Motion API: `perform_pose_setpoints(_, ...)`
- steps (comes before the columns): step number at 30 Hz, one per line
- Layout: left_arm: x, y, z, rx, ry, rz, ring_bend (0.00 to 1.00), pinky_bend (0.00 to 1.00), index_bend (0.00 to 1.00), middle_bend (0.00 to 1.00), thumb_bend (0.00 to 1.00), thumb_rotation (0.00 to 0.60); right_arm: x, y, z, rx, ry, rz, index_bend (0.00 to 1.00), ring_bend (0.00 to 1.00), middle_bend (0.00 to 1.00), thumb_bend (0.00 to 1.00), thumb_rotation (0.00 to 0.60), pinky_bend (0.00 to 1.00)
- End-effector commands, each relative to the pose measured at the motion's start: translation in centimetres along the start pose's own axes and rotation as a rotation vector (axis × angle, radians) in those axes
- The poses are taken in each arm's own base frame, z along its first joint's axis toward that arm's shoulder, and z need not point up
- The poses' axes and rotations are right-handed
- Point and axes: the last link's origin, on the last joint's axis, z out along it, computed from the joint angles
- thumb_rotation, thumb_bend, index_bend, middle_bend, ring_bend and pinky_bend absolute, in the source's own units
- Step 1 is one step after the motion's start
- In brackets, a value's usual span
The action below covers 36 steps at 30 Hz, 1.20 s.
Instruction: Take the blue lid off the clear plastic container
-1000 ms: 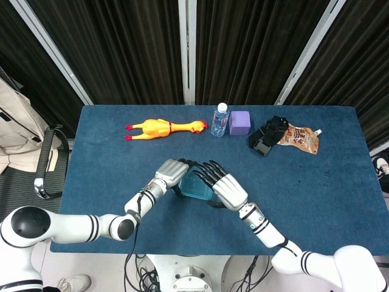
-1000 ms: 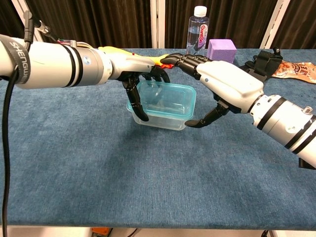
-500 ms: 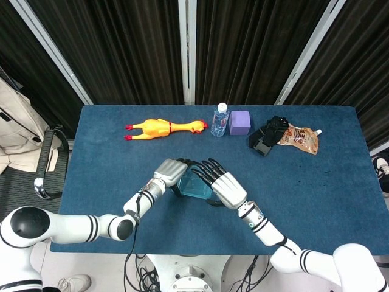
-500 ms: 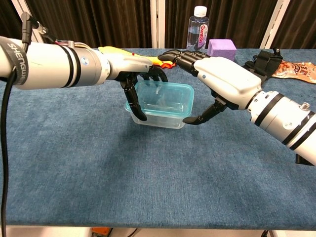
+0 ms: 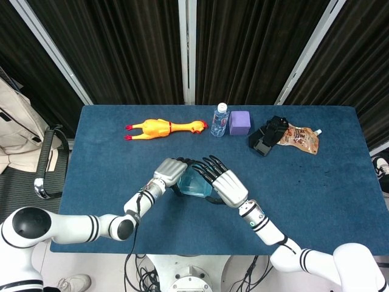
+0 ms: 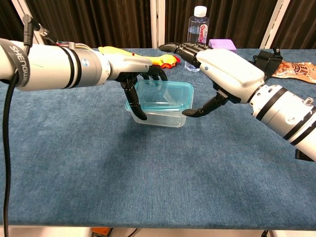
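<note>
Near the table's [image 5: 97,170] front-middle, I am working both hands on the clear plastic container [image 6: 159,117]. Left hand [image 6: 132,69] is clamping its left wall, fingers hooked down the side. Blue lid [image 6: 163,96] is looking tilted, right edge seemingly lifting. Right hand [image 6: 217,69] is arching over it, thumb under the right rim, fingers spread, pinching nothing I can confirm. Judging: thin, light, flexible, slippery plastic; best peeled from a corner lip.

A blue-clothed table [image 5: 109,182] carries everything. At its far edge lie a rubber chicken [image 5: 159,128], water bottle [image 5: 220,120], purple block [image 5: 240,122], black strap [image 5: 267,135] and snack pouch [image 5: 300,137]. The clear container [image 6: 159,117] sits near the middle.
</note>
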Motion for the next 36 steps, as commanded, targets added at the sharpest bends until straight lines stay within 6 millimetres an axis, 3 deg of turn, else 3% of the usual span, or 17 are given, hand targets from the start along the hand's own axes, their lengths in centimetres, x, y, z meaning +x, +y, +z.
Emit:
perform_pose_setpoints(1,0.0,0.0,0.0,-0.002,-0.003,-0.004,0.20,0.29,0.29,0.32,0.02,0.600,0.0,0.0,0.0,0.000,0.008,-0.003,0.10,0.00,0.12,0.28,0.600,0.00)
perform_pose_setpoints(7,0.4,0.2,-0.3,-0.023,-0.010,-0.040,0.17,0.25,0.21,0.28,0.02,0.600,-0.2,0.0,0.2,0.011,0.029,-0.017,0.36,0.00,0.23,0.41,0.600,0.00)
perform_pose_setpoints(10,0.4,0.1,-0.4,-0.029,-0.012,-0.039,0.15,0.24,0.17,0.26,0.02,0.600,-0.3,0.1,0.3,0.014,0.028,-0.018,0.43,0.00,0.25,0.46,0.600,0.00)
perform_pose_setpoints(23,0.5,0.1,-0.7,-0.044,-0.010,-0.032,0.12,0.23,0.08,0.18,0.02,0.600,-0.1,0.1,1.1,0.049,0.014,-0.046,0.57,0.07,0.29,0.67,0.600,0.00)
perform_pose_setpoints(36,0.5,-0.2,-1.0,-0.041,-0.008,-0.031,0.01,0.10,0.04,0.09,0.02,0.600,-0.2,0.2,1.2,0.055,0.017,-0.042,0.64,0.08,0.31,0.86,0.600,0.00)
